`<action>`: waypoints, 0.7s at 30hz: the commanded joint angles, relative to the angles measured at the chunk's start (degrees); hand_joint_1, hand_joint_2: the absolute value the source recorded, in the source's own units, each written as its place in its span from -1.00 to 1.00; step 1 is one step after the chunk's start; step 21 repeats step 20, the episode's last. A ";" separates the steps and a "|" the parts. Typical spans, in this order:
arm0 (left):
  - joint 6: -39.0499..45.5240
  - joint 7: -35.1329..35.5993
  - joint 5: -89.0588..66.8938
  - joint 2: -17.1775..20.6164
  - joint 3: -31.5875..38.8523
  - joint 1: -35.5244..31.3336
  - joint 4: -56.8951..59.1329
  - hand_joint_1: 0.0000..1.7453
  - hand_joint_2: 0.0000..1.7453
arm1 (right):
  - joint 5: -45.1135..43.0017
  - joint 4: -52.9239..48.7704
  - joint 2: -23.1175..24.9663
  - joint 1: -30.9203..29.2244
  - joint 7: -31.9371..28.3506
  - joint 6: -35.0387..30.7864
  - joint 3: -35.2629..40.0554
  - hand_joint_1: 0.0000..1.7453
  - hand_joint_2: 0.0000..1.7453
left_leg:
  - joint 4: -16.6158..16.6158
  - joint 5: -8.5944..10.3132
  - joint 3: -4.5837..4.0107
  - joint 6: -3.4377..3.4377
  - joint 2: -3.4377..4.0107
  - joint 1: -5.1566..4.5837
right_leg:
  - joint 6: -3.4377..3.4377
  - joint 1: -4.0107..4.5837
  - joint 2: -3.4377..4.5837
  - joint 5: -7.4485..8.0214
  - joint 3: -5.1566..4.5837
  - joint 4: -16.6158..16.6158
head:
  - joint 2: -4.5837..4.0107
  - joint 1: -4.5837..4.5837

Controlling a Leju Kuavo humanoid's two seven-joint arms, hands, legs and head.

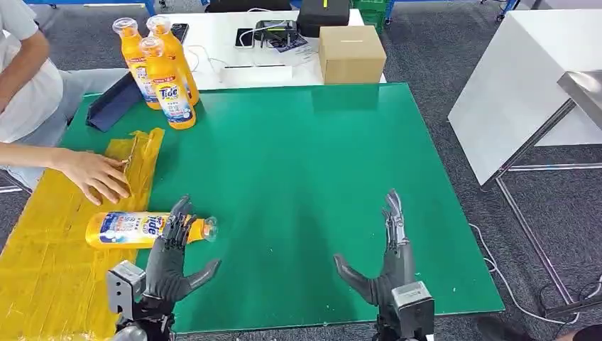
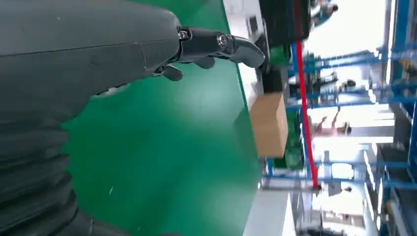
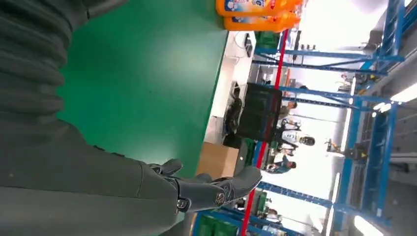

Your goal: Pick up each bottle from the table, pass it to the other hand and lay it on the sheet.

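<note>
On sheet [image 1: 50, 270] – bottle [image 1: 135, 229] beside left hand [image 1: 170, 252].

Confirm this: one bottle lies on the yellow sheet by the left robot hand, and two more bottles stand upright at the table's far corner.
Not quite. The head view shows three bottles standing at the far corner, not two. The rest holds: one bottle lying on the yellow sheet by the left robot hand.

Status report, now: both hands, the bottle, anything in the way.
Left hand open, fingers over the lying Tide bottle, which straddles the yellow sheet edge. Right hand open, empty. Person's hand on sheet by bottle.
</note>
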 commanded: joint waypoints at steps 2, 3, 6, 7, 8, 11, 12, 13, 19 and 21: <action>2.59 -0.71 -2.15 0.10 -2.17 -1.82 0.49 -1.00 1.00 | -0.32 -0.19 -1.20 0.50 -0.47 -0.08 -0.85 -1.00 1.00 | -0.03 -0.02 0.10 -0.01 -0.06 0.01 | -0.05 0.01 -0.07 -0.04 0.13 -0.05 | 0.00 0.02; 2.59 -0.71 -2.15 0.10 -2.17 -1.82 0.49 -1.00 1.00 | -0.32 -0.19 -1.20 0.50 -0.47 -0.08 -0.85 -1.00 1.00 | -0.03 -0.06 0.16 -0.03 -0.07 0.04 | -0.08 0.05 -0.08 -0.06 0.22 -0.07 | 0.00 0.02; 2.59 -0.71 -2.15 0.10 -2.17 -1.82 0.49 -1.00 1.00 | -0.32 -0.19 -1.20 0.50 -0.47 -0.08 -0.85 -1.00 1.00 | -0.02 -0.06 0.14 -0.02 -0.05 0.05 | -0.07 0.05 -0.06 -0.06 0.19 -0.07 | 0.00 0.02; 2.59 -0.71 -2.15 0.10 -2.17 -1.82 0.49 -1.00 1.00 | -0.32 -0.19 -1.20 0.50 -0.47 -0.08 -0.85 -1.00 1.00 | -0.03 -0.03 0.10 -0.02 -0.05 0.01 | -0.05 0.02 -0.05 -0.04 0.13 -0.05 | 0.00 0.00; 2.59 -0.71 -2.15 0.10 -2.17 -1.82 0.49 -1.00 1.00 | -0.32 -0.19 -1.20 0.50 -0.47 -0.08 -0.85 -1.00 1.00 | -0.03 -0.07 0.19 -0.03 -0.08 0.04 | -0.08 0.05 -0.09 -0.08 0.25 -0.07 | 0.00 0.02; 2.66 -0.77 -2.26 0.17 -2.35 -1.79 0.77 -1.00 1.00 | -0.35 -0.10 -1.21 0.37 -0.44 -0.05 -0.85 -1.00 1.00 | -0.03 -0.08 0.20 -0.02 -0.04 0.03 | -0.08 0.04 -0.05 -0.08 0.24 -0.07 | 0.00 0.00; 2.75 -0.81 -2.33 0.27 -2.61 -1.91 0.99 -1.00 1.00 | -0.52 0.02 -1.27 0.28 -0.35 0.11 -0.80 -1.00 1.00 | -0.03 -0.05 0.14 -0.01 -0.05 0.01 | -0.06 0.02 -0.06 -0.06 0.17 -0.05 | 0.00 0.02; 2.75 -0.81 -2.33 0.27 -2.61 -1.91 0.99 -1.00 1.00 | -0.52 0.02 -1.27 0.28 -0.35 0.11 -0.80 -1.00 1.00 | -0.04 -0.08 0.23 -0.02 -0.07 0.04 | -0.09 0.05 -0.08 -0.09 0.28 -0.08 | 0.00 0.00; 3.12 -0.88 -2.39 0.42 -3.04 -2.15 1.76 -1.00 1.00 | -0.76 0.55 -1.64 -0.09 0.10 0.87 -0.72 -1.00 1.00 | -0.05 -0.06 0.23 -0.03 -0.03 0.03 | -0.09 0.04 -0.04 -0.06 0.28 -0.09 | 0.00 0.00; 3.15 -0.88 -2.39 0.43 -3.10 -2.16 1.80 -1.00 1.00 | -0.84 0.64 -1.63 -0.09 0.16 0.93 -0.77 -1.00 1.00 | -0.06 -0.02 0.15 -0.02 -0.01 0.00 | -0.06 0.01 -0.02 -0.03 0.17 -0.07 | 0.00 0.02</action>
